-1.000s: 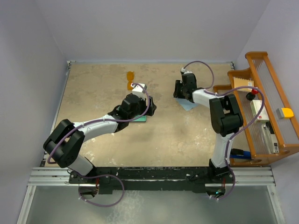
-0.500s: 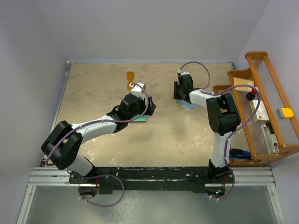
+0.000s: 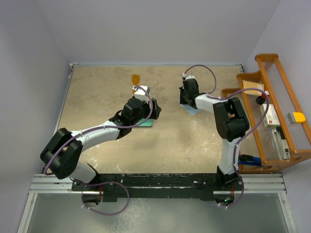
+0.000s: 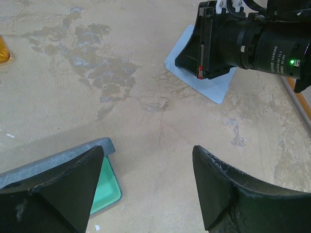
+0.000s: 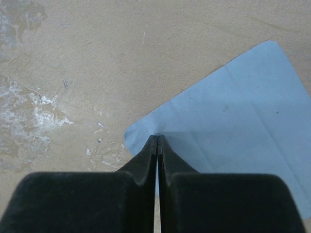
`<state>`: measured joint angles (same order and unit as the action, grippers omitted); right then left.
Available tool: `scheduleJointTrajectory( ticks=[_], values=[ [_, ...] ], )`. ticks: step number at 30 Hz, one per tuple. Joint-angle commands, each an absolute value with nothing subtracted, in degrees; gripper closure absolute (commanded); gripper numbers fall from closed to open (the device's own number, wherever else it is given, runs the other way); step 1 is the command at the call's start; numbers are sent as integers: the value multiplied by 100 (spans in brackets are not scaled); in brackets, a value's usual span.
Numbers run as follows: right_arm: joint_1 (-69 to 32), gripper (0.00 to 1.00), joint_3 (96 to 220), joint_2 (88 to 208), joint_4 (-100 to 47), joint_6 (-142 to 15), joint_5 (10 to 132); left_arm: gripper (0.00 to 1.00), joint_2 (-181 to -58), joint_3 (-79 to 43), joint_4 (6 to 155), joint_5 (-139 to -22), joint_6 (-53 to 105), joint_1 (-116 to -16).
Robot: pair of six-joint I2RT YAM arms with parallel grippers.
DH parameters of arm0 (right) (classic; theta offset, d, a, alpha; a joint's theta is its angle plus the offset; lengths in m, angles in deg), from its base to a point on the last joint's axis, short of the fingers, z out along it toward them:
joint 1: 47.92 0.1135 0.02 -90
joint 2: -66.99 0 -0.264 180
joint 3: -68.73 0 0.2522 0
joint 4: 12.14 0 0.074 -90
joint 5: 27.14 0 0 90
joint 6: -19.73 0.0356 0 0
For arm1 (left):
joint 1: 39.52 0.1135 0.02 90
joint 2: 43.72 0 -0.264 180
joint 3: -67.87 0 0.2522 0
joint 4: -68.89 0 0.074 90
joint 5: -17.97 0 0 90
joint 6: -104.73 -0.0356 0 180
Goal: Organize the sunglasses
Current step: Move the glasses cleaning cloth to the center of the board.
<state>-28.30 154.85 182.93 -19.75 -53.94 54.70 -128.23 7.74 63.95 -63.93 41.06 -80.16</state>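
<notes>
The sunglasses (image 3: pixel 135 79), small with orange lenses, lie at the far side of the table; one lens shows at the left edge of the left wrist view (image 4: pixel 2 51). The grey-blue case (image 3: pixel 144 123) with teal lining (image 4: pixel 104 182) lies open under my left gripper (image 3: pixel 154 108). That gripper (image 4: pixel 148 150) is open and empty over bare table beside the case. My right gripper (image 5: pixel 157 137) is shut, pinching the left corner of a blue cloth (image 5: pixel 233 141). From above, the cloth (image 3: pixel 193 110) lies right of centre, with the right gripper (image 3: pixel 183 99) low over it.
A wooden rack (image 3: pixel 272 111) holding small items stands along the right edge. Walls close in the table at the back and left. In the left wrist view the right gripper (image 4: pixel 199 53) sits on the blue cloth (image 4: pixel 194 73), ahead and to the right.
My right gripper has shut on the cloth's corner and barely moved. The left arm has shifted only slightly, jaws still open.
</notes>
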Motion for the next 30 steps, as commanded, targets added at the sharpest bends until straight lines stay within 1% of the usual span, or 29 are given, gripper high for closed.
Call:
scheduleJointTrajectory(
  ticks=[1,12,22,30],
  values=[
    [-2650,100,15162,18380,-2274,-5268,5652,28,-12526,800,6256,-6225,3975,-8022],
    [-2199,100,14350,17962,-2150,-4980,5709,28,-12414,721,6287,-6186,3954,-7962],
    [-1593,100,13629,17317,-2139,-4687,5767,27,-12300,785,6283,-6132,3975,-7911],
    [-1304,100,12916,16935,-1933,-4364,5851,27,-12192,838,6279,-6143,4019,-7898]
  ],
)
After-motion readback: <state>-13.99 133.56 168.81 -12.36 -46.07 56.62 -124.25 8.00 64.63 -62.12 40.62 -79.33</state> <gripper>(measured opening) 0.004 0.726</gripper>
